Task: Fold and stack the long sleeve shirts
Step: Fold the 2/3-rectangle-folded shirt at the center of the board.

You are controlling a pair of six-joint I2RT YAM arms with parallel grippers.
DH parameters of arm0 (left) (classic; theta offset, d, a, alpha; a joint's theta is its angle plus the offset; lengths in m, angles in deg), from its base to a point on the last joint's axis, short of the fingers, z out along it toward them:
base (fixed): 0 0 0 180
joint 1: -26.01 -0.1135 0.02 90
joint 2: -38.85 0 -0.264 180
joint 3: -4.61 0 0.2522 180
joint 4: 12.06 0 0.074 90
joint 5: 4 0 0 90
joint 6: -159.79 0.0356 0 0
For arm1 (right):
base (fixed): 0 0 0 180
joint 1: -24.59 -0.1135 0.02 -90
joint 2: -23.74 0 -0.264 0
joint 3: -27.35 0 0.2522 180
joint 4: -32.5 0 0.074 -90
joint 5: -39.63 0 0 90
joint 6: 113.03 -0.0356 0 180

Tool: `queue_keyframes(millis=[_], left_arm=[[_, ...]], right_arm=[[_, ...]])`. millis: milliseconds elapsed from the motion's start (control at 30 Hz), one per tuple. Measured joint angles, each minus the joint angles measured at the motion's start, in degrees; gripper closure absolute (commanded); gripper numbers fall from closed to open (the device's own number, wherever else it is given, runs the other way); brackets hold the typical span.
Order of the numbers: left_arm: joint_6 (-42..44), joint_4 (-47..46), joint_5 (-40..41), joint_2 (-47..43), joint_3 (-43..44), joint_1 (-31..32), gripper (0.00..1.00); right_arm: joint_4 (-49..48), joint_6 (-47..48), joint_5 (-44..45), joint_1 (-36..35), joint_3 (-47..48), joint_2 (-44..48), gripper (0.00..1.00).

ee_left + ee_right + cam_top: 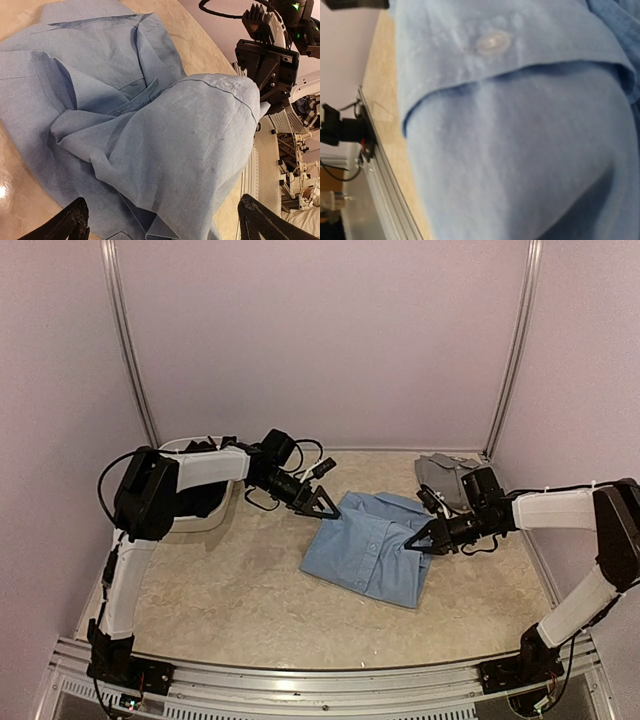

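Observation:
A light blue long sleeve shirt (368,552) lies partly folded in the middle of the table. My right gripper (418,543) is shut on its right edge and holds a fold of cloth up off the table (210,130). In the right wrist view the blue cloth (520,150) with a button (492,42) fills the frame and hides my fingers. My left gripper (322,505) hangs open over the shirt's far left corner, its fingertips (75,222) wide apart, nothing between them. A grey shirt (445,475) lies folded flat at the back right.
A white tub (200,512) sits at the back left, behind my left arm. Pale walls close in the table on three sides. A metal rail (300,680) runs along the near edge between the arm bases.

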Motion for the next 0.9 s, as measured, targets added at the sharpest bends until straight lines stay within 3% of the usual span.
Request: queue_keyframes(millis=[333, 600, 900], left_arm=[[-8.26, -16.04, 9.99, -8.48, -9.81, -0.02, 0.01], [-11.61, -27.91, 13.44, -15.34, -15.15, -0.15, 0.01], [-13.53, -31.5, 14.51, -15.69, -20.22, -0.15, 0.01]], right_arm=[[-7.89, -4.04, -8.55, 4.13, 0.63, -4.63, 1.0], [-17.9, -11.45, -13.55, 6.84, 0.22, -5.44, 1.0], [-21.92, -16.06, -16.28, 12.68, -0.04, -5.44, 1.0]])
